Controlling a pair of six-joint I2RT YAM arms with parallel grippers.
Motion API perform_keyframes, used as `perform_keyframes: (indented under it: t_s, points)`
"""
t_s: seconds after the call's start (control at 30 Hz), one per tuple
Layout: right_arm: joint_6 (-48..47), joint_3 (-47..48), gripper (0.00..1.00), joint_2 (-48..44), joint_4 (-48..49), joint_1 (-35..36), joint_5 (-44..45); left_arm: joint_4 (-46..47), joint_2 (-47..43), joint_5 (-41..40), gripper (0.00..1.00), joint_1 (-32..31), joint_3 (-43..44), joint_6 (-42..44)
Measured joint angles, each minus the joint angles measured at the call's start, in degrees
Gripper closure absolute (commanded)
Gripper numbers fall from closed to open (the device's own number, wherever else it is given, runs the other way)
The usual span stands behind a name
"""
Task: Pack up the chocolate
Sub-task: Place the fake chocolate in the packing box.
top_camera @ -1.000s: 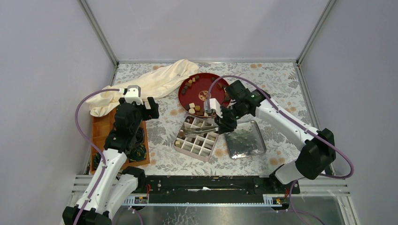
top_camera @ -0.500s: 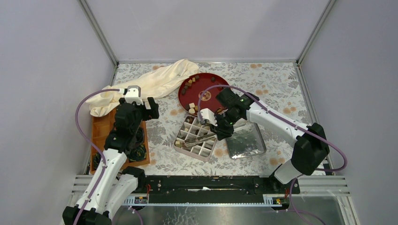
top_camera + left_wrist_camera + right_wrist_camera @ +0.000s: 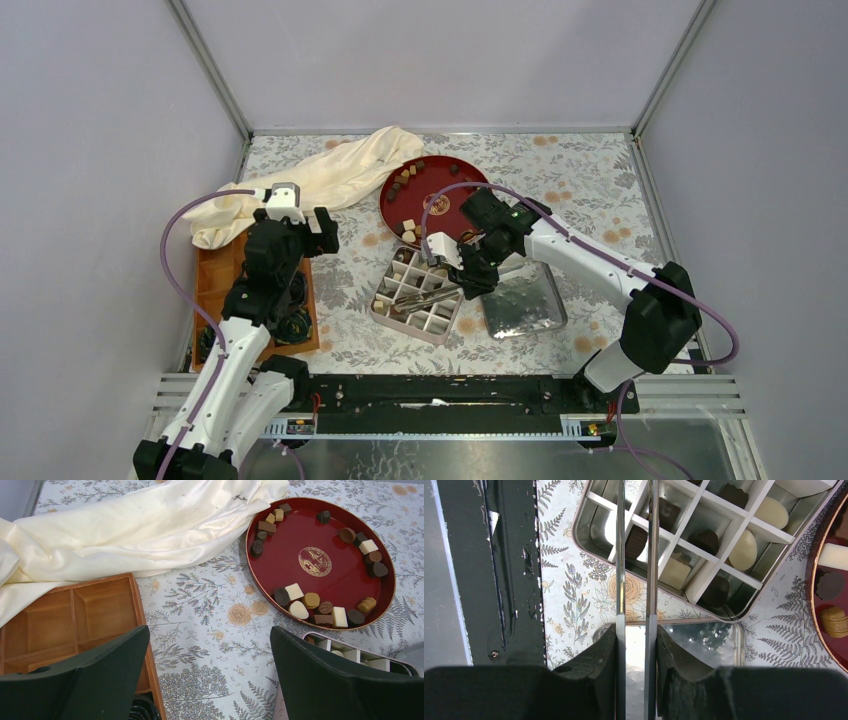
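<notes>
Loose chocolate [image 3: 310,600] in dark, tan and white pieces rings the inside of a red plate [image 3: 440,170]. More pieces [image 3: 744,550] lie in the cells of a divided tin box [image 3: 405,325]. My right gripper [image 3: 636,630] is shut on metal tongs [image 3: 425,295], whose two blades reach out over the box. A dark brown piece [image 3: 636,540] shows between the blades above a cell; whether it is pinched I cannot tell. My left gripper [image 3: 209,630] hangs open and empty over the patterned cloth, between the wooden tray and the box.
A wooden tray [image 3: 215,290] with dark coiled items [image 3: 295,322] lies at the left. A cream cloth [image 3: 330,175] is bunched at the back left. The tin's silver lid [image 3: 522,300] rests right of the box. A black rail [image 3: 440,392] runs along the near edge.
My right gripper with the tongs moved lower over the box, then held still. The left arm has not moved.
</notes>
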Motion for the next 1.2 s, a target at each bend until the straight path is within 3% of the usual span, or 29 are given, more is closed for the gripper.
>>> perform_keyframes:
  t_s: [0.6,1.03,1.2]
  points:
    - [0.0,0.0,0.61,0.2,0.0,0.1,0.4,0.0,-0.1,0.0,0.01,0.0,0.0,0.0]
    - [0.1,0.1,0.61,0.2,-0.2,0.0,0.1,0.0,-0.2,0.4,0.01,0.0,0.0,0.0]
    - [0.5,1.4,0.61,0.2,-1.4,-3.6,-4.0,0.0,-0.2,0.4,0.01,0.0,0.0,0.0]
